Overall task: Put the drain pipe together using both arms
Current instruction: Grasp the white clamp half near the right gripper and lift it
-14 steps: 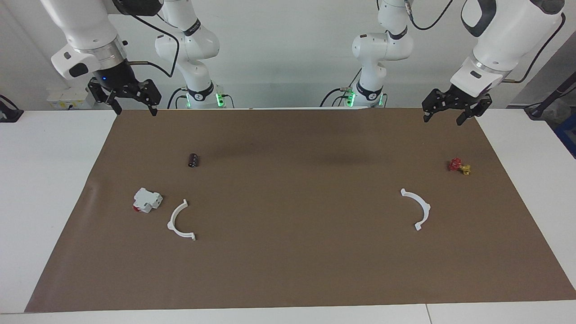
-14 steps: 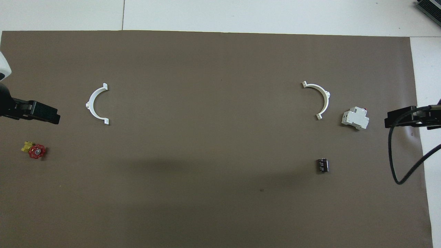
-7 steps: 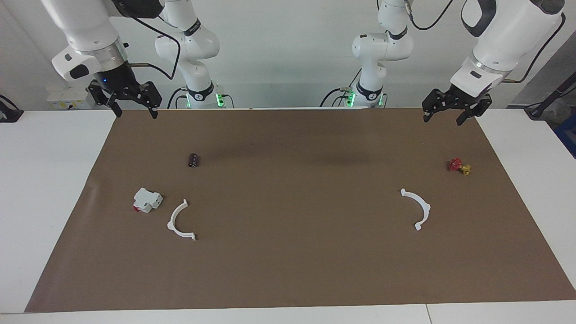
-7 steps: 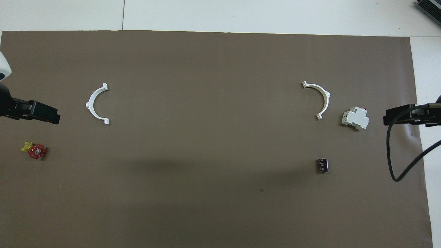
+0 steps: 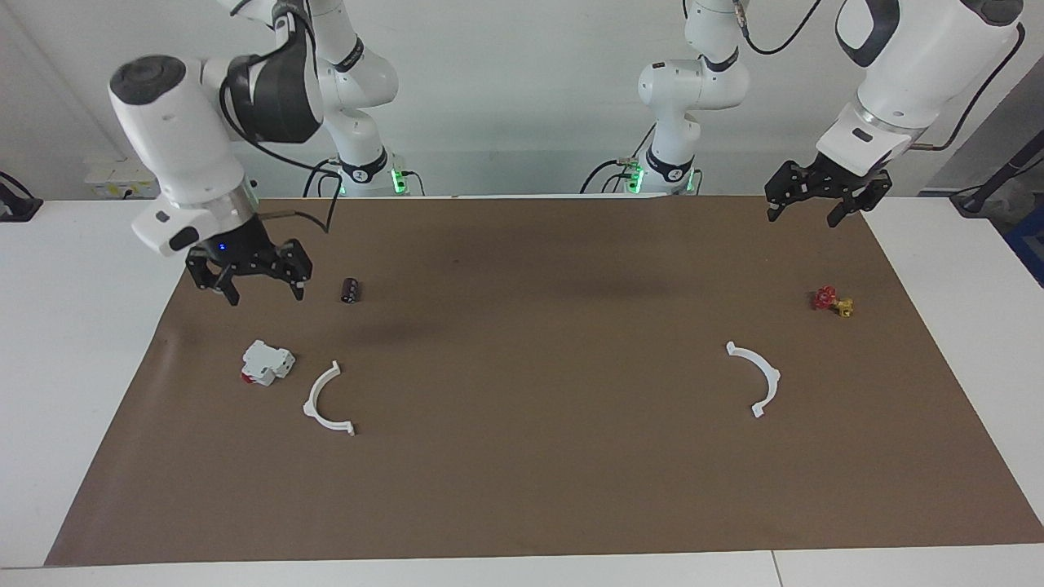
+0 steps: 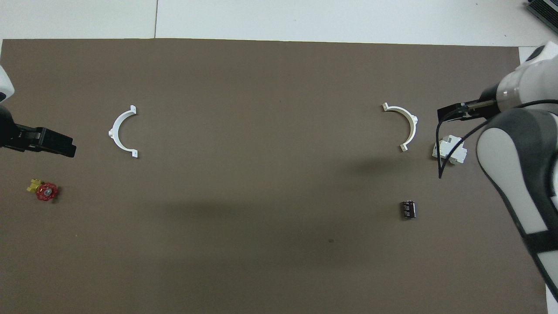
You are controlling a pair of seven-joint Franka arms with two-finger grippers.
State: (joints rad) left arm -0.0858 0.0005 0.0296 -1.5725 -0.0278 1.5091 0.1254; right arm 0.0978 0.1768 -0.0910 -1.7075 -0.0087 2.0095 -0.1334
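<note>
The drain pipe lies as two separate white half-ring arcs on the brown mat. One arc (image 5: 329, 401) (image 6: 409, 125) is toward the right arm's end, beside a white box. The other arc (image 5: 757, 377) (image 6: 121, 132) is toward the left arm's end. My right gripper (image 5: 266, 297) (image 6: 457, 112) is open and empty, raised over the mat near the white box and apart from its arc. My left gripper (image 5: 802, 220) (image 6: 52, 144) is open and empty. It waits raised over the mat's edge at the left arm's end.
A blocky white box with a red part (image 5: 266, 363) (image 6: 449, 150) sits beside the right-end arc. A small dark cylinder (image 5: 351, 290) (image 6: 408, 209) lies nearer to the robots. A red and yellow valve (image 5: 832, 301) (image 6: 43, 191) lies near the left gripper. The brown mat (image 5: 530, 489) covers the table.
The right arm has swung down and forward from the mat's robot-side corner to over the mat near the white box. The left arm and both arcs have not moved.
</note>
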